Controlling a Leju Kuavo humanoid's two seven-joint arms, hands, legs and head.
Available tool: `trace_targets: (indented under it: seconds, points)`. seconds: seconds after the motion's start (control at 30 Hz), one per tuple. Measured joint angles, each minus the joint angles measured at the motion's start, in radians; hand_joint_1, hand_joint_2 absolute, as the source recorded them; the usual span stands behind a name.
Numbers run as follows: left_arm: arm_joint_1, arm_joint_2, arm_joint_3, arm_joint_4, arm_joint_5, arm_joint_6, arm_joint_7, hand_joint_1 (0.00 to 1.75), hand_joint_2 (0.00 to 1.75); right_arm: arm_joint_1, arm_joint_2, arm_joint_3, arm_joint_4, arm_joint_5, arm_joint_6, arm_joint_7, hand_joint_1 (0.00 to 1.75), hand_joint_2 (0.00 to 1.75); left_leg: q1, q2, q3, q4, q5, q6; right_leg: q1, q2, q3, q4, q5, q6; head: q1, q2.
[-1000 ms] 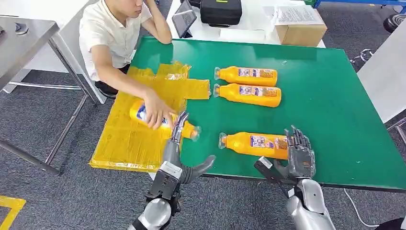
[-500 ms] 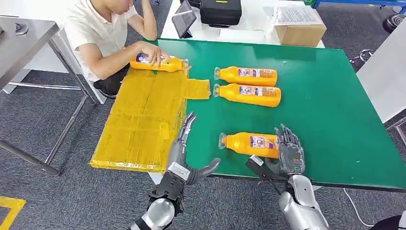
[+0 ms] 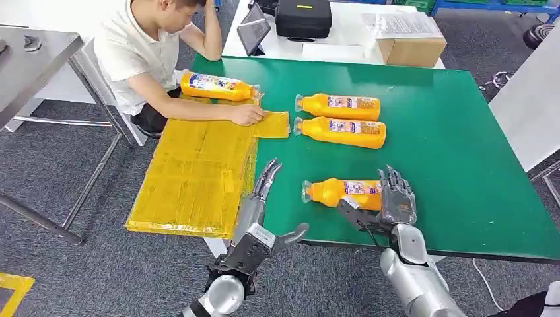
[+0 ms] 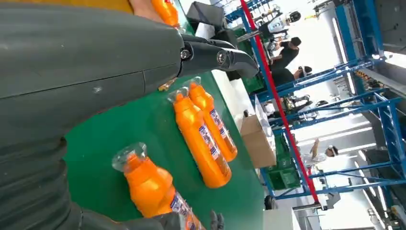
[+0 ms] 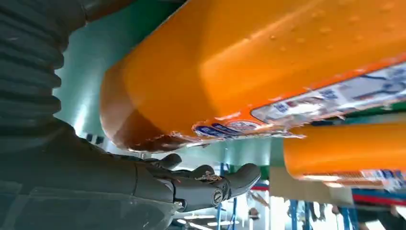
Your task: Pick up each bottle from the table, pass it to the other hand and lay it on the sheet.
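Observation:
Near the green table's (image 3: 462,145) front edge lies an orange bottle (image 3: 340,192) (image 4: 152,188) (image 5: 268,62), cap to the left. My right hand (image 3: 395,202) (image 5: 95,177) cups its base end, fingers behind it and thumb in front, not closed on it. My left hand (image 3: 259,212) (image 4: 72,96) hovers open at the table's edge, between the yellow sheet (image 3: 195,175) and that bottle. Two more bottles (image 3: 338,105) (image 3: 340,131) lie side by side farther back. Another bottle (image 3: 218,86) lies on the sheet's far end.
A person (image 3: 152,46) sits at the table's far left corner, one hand (image 3: 247,115) resting on the sheet's flap. Behind the green table a white one bears a cardboard box (image 3: 413,43), a black case (image 3: 304,16) and a tablet (image 3: 254,28). A grey metal table (image 3: 33,53) stands left.
The person carried a bottle to the sheet's far end, let go of it and laid a hand on the flap. My right hand has moved in around the near bottle's base.

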Motion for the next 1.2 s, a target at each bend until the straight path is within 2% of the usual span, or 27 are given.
trace_targets:
  seconds: [0.03,0.07,0.37,0.5,0.57,0.6,0.73,0.87,1.03,1.13,1.2]
  points:
    - [0.000,0.000,0.000,0.000,-0.001,-0.001,0.003,0.00,1.75,-0.004,-0.004,0.003,0.003,0.000,0.017,0.012,1.68,1.75,0.000,-0.001,0.001,0.000,0.000,0.000,0.000,-0.001,0.001,0.000,0.000,0.000,0.000,0.000]
    - [0.000,0.000,0.000,0.000,-0.002,-0.004,0.007,0.00,1.75,-0.006,-0.008,0.005,0.005,0.000,0.029,0.020,1.73,1.75,0.000,-0.002,0.002,0.000,0.000,0.000,0.000,-0.001,0.002,0.000,0.000,0.000,0.000,0.000]
    - [0.004,-0.003,0.002,0.000,-0.003,-0.035,0.019,0.00,1.75,-0.042,-0.057,0.017,0.042,-0.053,0.115,0.011,1.75,1.75,-0.001,-0.003,0.003,0.000,0.002,0.002,0.000,-0.001,0.005,-0.001,0.003,0.003,0.000,0.000]
    - [0.005,-0.003,0.002,0.000,-0.003,-0.035,0.019,0.00,1.75,-0.048,-0.065,0.018,0.052,-0.056,0.119,0.010,1.75,1.75,0.000,-0.003,0.003,0.000,0.002,0.002,0.000,-0.002,0.015,-0.001,0.003,0.003,0.000,0.000]
    - [0.005,-0.003,0.003,-0.001,-0.005,-0.036,0.019,0.00,1.75,-0.053,-0.069,0.018,0.057,-0.073,0.139,0.000,1.75,1.75,0.000,-0.003,0.004,0.000,0.001,0.002,0.000,-0.001,0.014,-0.002,0.003,0.003,0.000,0.000]
    - [0.005,-0.003,0.003,-0.001,-0.005,-0.036,0.019,0.00,1.75,-0.055,-0.072,0.018,0.057,-0.086,0.153,-0.017,1.75,1.75,0.000,-0.003,0.006,0.000,0.000,0.001,0.000,-0.002,0.009,-0.003,0.002,0.004,0.000,0.000]
    - [0.006,-0.004,0.004,-0.002,0.012,-0.041,0.005,0.00,1.75,-0.055,-0.084,-0.013,0.055,-0.291,0.256,-0.213,1.75,1.75,0.001,-0.002,0.016,0.000,-0.006,0.001,0.001,-0.001,0.018,-0.004,-0.003,0.001,0.001,0.000]
    - [0.009,-0.005,0.019,-0.002,0.082,-0.033,-0.039,0.00,1.75,-0.026,-0.073,-0.037,0.020,-0.486,0.321,-0.370,1.75,1.75,0.002,0.013,0.020,0.000,-0.009,0.000,0.002,0.011,0.031,-0.005,0.001,0.002,0.000,0.000]
    - [0.024,-0.010,0.083,0.000,0.324,-0.076,-0.032,0.00,1.75,0.046,-0.025,-0.044,-0.097,-0.662,0.348,-0.407,1.75,1.75,0.004,0.013,0.020,0.000,-0.009,-0.001,0.004,0.013,0.028,-0.004,0.002,0.000,0.000,0.000]
    - [0.032,-0.014,0.121,0.015,0.500,-0.059,0.016,0.00,1.75,0.101,0.003,-0.044,-0.176,-0.770,0.344,-0.430,1.75,1.75,0.005,0.012,0.017,0.000,-0.008,-0.001,0.005,0.012,0.027,-0.004,0.002,0.000,0.000,0.000]
    - [0.039,-0.014,0.146,0.042,0.648,-0.121,0.065,0.00,1.75,0.142,0.030,-0.038,-0.254,-0.830,0.337,-0.437,1.75,1.75,0.005,0.011,0.011,0.000,-0.006,-0.002,0.005,0.011,0.022,-0.003,0.002,0.000,-0.001,0.000]
